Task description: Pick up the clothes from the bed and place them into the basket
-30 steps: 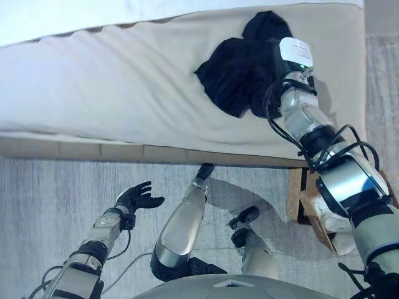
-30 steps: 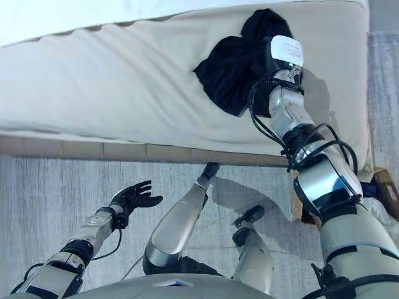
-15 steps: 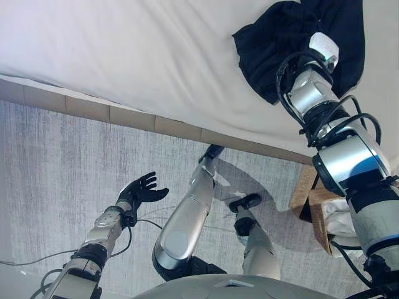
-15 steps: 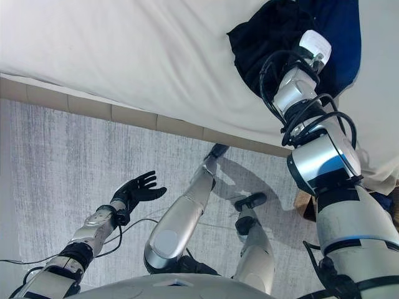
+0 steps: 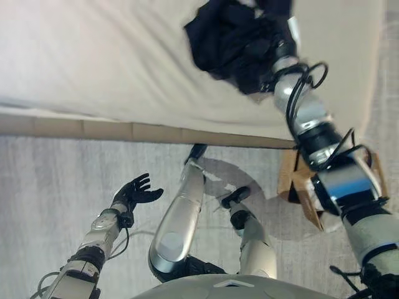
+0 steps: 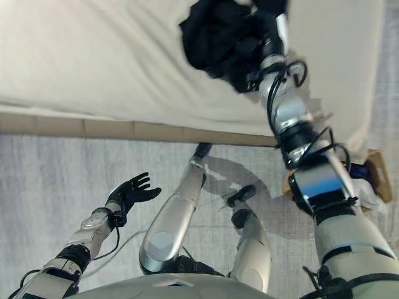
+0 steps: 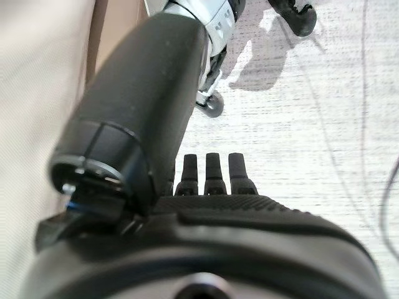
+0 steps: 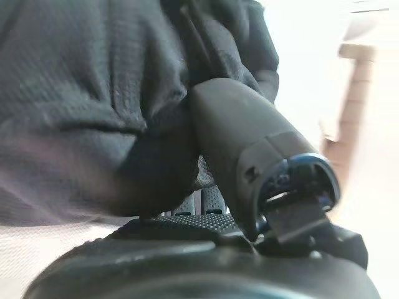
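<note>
Right hand [image 8: 249,187] fingers buried under black garment [image 8: 93,93]; grip unreadable. Garment top cut by frame edge. Basket [image 5: 299,187] mostly behind arm.

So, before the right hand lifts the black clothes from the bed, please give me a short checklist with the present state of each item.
1. Right hand is on the black clothes: ok.
2. Fingers closed round the cloth: cannot tell, they are buried in it.
3. Clothes off the bed: not ok, they lie on it.
4. Basket within sight: ok, at the bed's corner by the right arm.
5. Left hand clear: ok, open over the floor.
</note>
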